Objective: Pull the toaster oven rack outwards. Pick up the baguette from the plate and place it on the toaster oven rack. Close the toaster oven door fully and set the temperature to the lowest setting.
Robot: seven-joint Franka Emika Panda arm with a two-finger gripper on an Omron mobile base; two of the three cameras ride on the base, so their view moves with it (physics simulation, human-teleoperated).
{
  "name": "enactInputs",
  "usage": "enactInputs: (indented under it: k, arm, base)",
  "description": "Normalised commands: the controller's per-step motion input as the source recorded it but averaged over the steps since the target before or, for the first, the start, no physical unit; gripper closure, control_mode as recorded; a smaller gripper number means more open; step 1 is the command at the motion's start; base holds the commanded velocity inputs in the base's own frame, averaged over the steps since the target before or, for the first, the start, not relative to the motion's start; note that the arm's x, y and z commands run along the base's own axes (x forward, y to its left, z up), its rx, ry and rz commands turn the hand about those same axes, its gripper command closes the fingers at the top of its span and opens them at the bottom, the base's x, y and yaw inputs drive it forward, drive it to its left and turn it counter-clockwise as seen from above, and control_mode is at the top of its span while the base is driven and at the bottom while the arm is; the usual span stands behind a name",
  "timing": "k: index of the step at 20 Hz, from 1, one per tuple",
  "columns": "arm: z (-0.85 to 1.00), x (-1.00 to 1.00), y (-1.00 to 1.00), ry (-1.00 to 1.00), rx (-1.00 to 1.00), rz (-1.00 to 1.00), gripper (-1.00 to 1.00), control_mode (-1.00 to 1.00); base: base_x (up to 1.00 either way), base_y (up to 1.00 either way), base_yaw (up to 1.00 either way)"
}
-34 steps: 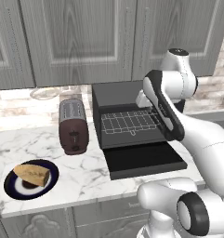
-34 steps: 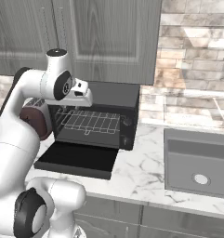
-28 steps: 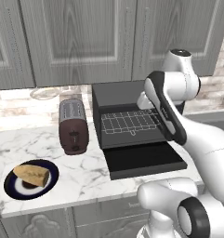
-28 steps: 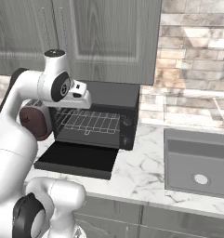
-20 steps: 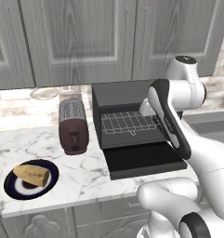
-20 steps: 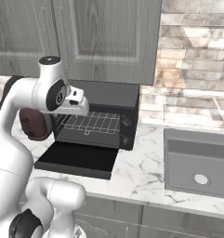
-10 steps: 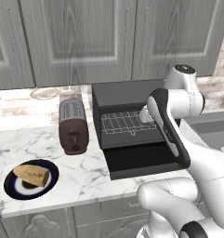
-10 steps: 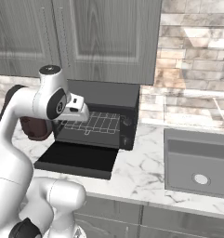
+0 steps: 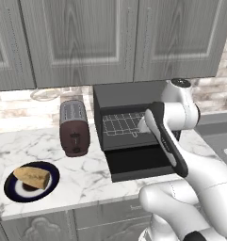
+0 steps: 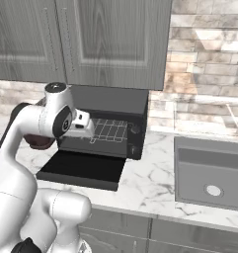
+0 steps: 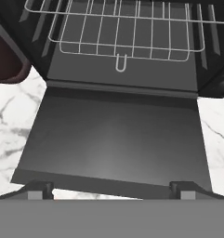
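The black toaster oven (image 9: 126, 94) stands on the counter with its door (image 9: 142, 162) folded down flat. Inside lies the silver wire rack (image 11: 122, 32), its small front loop (image 11: 121, 62) facing me. My gripper (image 11: 111, 187) hovers above the outer edge of the door (image 11: 115, 144), in front of the oven mouth. It is open, with the two fingertips (image 11: 39, 188) wide apart and nothing between them. The baguette (image 9: 34, 176) rests on the navy plate (image 9: 16, 190) at the counter's front left, far from the gripper.
A maroon-and-silver slot toaster (image 9: 73, 127) stands just left of the oven. The control strip (image 10: 136, 136) runs down the oven's right side. A steel sink (image 10: 212, 173) is sunk into the marble counter on the right. Grey cabinets hang above.
My hand has drawn back from the oven's upper right and come down in front of the mouth, over the open door. Rack, baguette and plate stay where they were.
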Motion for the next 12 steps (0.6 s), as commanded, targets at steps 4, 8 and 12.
enactInputs:
  k: [4,8,12]
  arm:
    - [-0.3,0.22,0.04,-0.01,0.0,0.0,-1.0,-1.0]
    - [-0.26,0.3,0.03,-0.02,0.0,0.0,-1.0,-1.0]
    - [-0.19,0.39,0.02,-0.02,0.0,0.0,-1.0,-1.0]
  base:
    - [0.0,0.0,0.0]
    - [0.0,0.0,0.0]
    - [0.0,0.0,0.0]
